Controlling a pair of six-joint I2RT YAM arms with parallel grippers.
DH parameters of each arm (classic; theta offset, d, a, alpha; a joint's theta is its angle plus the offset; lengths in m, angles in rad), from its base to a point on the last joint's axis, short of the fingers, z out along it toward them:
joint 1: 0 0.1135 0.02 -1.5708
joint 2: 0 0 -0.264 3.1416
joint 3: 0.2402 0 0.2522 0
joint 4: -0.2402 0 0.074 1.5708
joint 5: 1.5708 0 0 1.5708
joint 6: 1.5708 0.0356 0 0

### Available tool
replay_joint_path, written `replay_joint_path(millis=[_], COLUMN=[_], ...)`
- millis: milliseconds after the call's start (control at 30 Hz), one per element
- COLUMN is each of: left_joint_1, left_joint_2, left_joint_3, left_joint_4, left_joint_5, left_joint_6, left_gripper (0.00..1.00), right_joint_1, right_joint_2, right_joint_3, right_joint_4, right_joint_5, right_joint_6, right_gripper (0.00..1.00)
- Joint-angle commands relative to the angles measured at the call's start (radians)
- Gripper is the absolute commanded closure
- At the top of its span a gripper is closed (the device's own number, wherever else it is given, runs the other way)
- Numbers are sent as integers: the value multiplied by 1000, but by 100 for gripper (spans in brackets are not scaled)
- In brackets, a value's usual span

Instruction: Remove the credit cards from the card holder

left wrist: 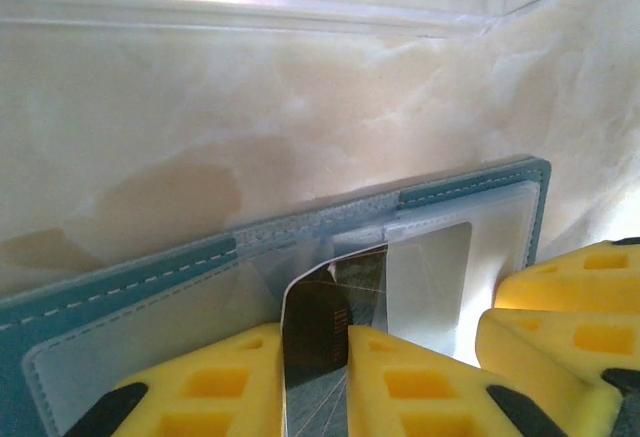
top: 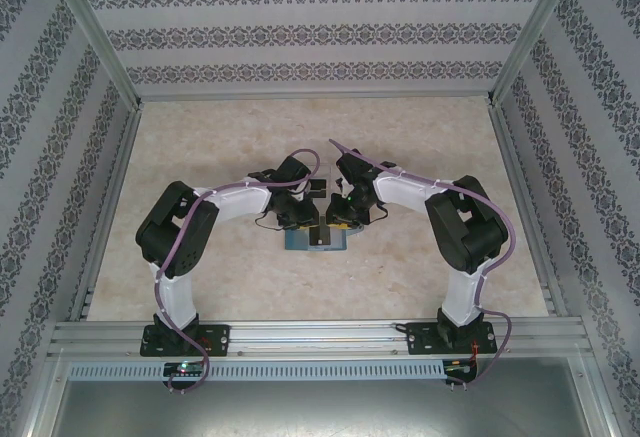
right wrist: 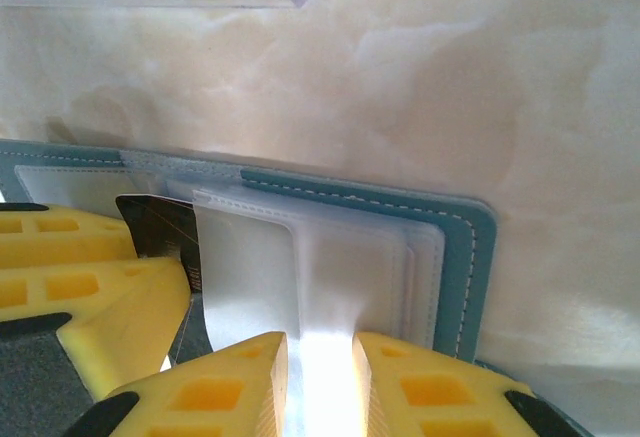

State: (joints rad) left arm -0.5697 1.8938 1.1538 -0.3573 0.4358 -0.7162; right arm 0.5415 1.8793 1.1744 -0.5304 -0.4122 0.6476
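The worktop (top: 200, 157) is bare pale stone, and the left arm (top: 180, 237) and right arm (top: 465, 232) lean in to meet at its middle. The card holder (top: 318, 240) lies there, opened flat with its teal border showing.

On the right wrist camera the right jaws are narrow. Their yellow pads (right wrist: 420, 397) stand a little apart over 1 clear pocket leaf (right wrist: 300, 277) of the card holder. On the left wrist camera the left jaws are also narrow, closing on 1 dark card (left wrist: 315, 327) that stands partly out of its pocket, slightly bowed near its top edge.

I judge the step in hand to be drawing this card free. I'd pull slowly, straight along the pocket's opening, so the card slides out instead of bending further. The right jaws should act as the anchor and hold the leaf down. If the teal border lifts with the card, I'd stop and ease off.

The 2 sets of pads sit just beside each other, so I'd withdraw away from the right side. I cannot tell how many cards remain inside.
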Motion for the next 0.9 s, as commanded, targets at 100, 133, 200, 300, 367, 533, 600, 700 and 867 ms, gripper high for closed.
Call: replay_joint_path(millis=[100,133,200,300,367,533,600,700,867], left_joint_1=[11,11,11,11,11,11,11,11,11], left_joint_2=[-40,-43,-50,-62,-76,-94,-99,-108,-119], left_joint_3=[-25,-25,-23,-16,-15,-10,-8,0,28], left_joint_4=[9,5,-5,-39,-61,-107,-120,-149,-213], left_joint_5=[-12,-14,-19,-38,-59,-80,-86,-101,-140], left_joint_6=[-3,-2,2,20,33,61,69,86,110], left_gripper=[86,87,87,89,90,94,94,94,94], right_joint_1=[9,9,8,9,8,8,8,8,6], right_joint_2=[15,15,15,18,20,23,23,21,21], right_joint_3=[-3,-3,-4,-1,0,4,5,8,5], right_joint_4=[-49,-49,-52,-59,-61,-62,-63,-66,-68], right_joint_5=[41,42,46,55,56,56,56,58,59], right_joint_6=[-21,-20,-23,-28,-31,-32,-32,-34,-35], right_gripper=[74,74,74,74,74,74,74,75,74])
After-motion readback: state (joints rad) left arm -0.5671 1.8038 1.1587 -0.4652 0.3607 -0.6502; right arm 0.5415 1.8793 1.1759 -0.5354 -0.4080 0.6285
